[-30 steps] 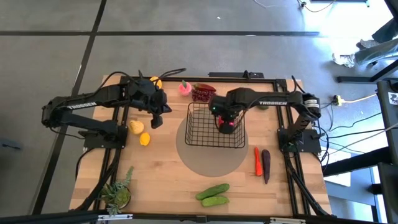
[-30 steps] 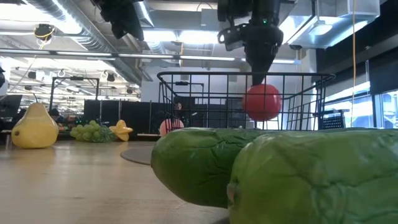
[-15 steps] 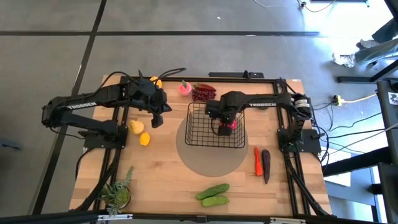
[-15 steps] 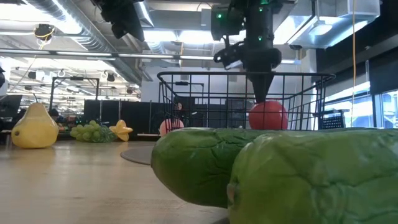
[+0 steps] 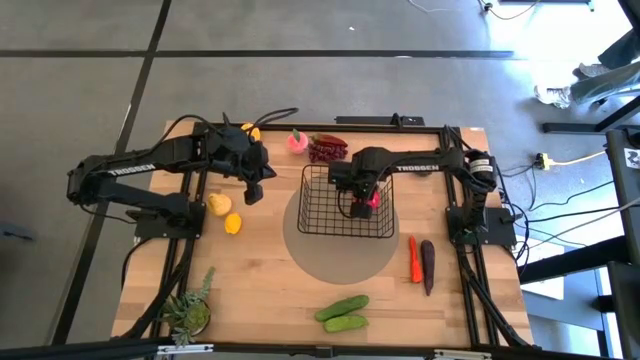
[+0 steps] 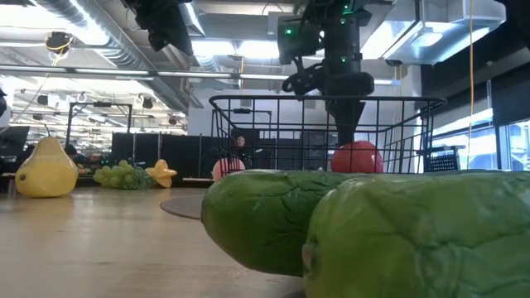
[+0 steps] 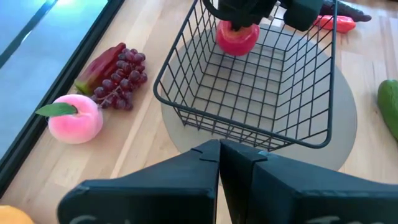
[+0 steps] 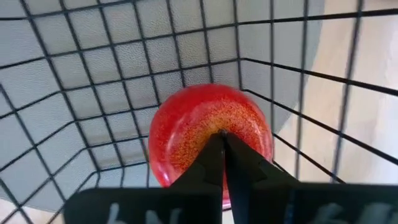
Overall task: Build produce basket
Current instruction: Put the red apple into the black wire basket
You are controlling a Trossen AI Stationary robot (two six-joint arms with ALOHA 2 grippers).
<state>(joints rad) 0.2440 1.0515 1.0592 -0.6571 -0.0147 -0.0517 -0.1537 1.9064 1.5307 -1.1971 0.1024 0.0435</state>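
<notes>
The right gripper (image 5: 362, 205) is down inside the basket (image 5: 322, 226), fingertips pinched on the red apple (image 8: 208, 134), which sits near the mesh floor; if the arm lifts before letting go, the apple could come back out or tug the basket; the left gripper (image 5: 253, 195), pressed together and empty, waits beside the basket.

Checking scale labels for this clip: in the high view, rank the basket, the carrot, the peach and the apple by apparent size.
1. basket, clearly largest.
2. carrot, long and thin.
3. peach.
The apple cannot be ranked against the peach: the right end effector covers most of it.
</notes>
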